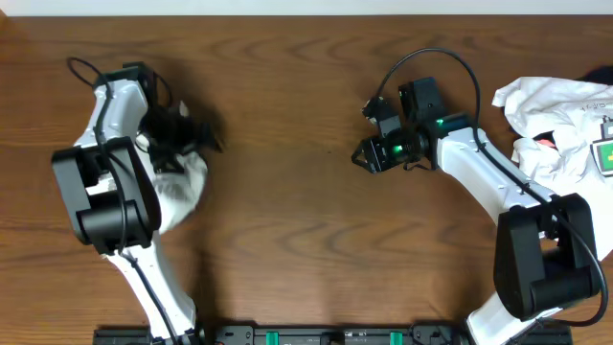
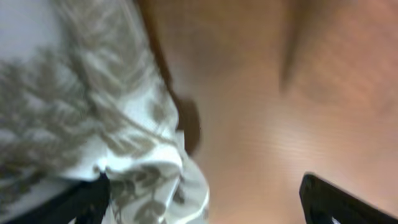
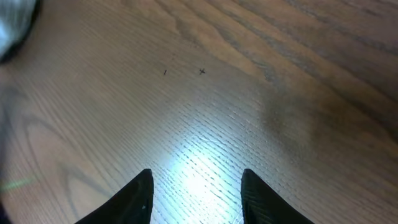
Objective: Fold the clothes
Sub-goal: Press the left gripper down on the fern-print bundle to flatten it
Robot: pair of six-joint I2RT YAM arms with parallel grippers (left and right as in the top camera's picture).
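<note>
Looking from overhead: L arm (image 1: 105,192) hides part of white garment (image 1: 187,192) at left of table (image 1: 287,240); left gripper (image 1: 196,134) dark, jaws unclear here. Clothes pile (image 1: 556,115) cut off by rt edge; 2 cloth lumps total. Right gripper (image 1: 364,155) over bare wood mid-table, well apart from both. Left wrist: blurred; fingers (image 2: 81,199) wide, garment against one. Right wrist: fingers (image 3: 134,199) spread, nothing btwn.

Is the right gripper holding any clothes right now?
No, the right gripper is open above the wooden table, and only wood shows between its fingers.
</note>
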